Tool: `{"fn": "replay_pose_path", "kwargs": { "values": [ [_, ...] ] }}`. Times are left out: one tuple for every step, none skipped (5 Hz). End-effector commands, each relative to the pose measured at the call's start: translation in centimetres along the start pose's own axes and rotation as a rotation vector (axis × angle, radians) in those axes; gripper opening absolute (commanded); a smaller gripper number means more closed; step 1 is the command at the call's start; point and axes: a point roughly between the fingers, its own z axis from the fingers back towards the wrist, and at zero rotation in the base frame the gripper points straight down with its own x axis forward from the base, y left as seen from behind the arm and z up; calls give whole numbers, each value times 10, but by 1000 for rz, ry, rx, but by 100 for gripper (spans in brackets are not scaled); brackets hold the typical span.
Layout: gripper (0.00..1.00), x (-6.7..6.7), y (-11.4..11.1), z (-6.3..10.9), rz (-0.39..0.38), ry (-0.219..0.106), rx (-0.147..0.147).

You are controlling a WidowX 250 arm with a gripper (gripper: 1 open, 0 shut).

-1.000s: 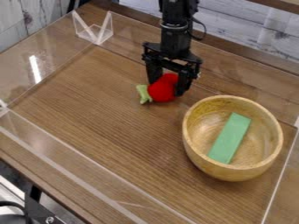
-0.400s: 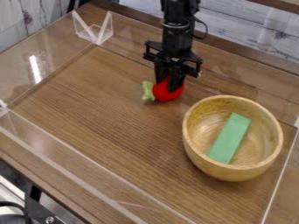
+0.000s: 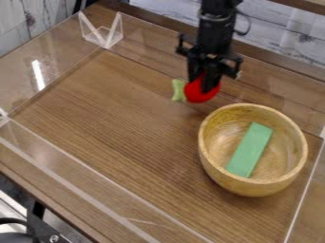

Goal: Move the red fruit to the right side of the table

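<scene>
The red fruit point(image 3: 197, 91), a small bright-red strawberry with a light green leafy end pointing left, hangs just above the table point(image 3: 114, 123), lifted off the wood. My gripper point(image 3: 203, 85) points straight down and is shut on the red fruit, its black fingers on either side of it. The fruit sits left of and behind the wooden bowl's far rim.
A wooden bowl point(image 3: 216, 157) holding a flat green block point(image 3: 252, 149) stands at the right front. Low clear acrylic walls point(image 3: 76, 180) border the tabletop. A clear folded stand point(image 3: 101, 30) sits at the back left corner.
The gripper closed on the red fruit, then lifted it and carried it to the right and slightly back, toward the bowl's far side.
</scene>
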Motion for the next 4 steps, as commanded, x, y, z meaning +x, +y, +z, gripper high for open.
{"fn": "replay_pose_path", "kwargs": {
  "values": [
    [0,18,-12,36,-6,-119,23],
    [0,22,-18,31,0,-117,25],
    [0,30,-17,19,20,-110,24],
    [0,30,-14,7,53,-104,23]
  ]
}}
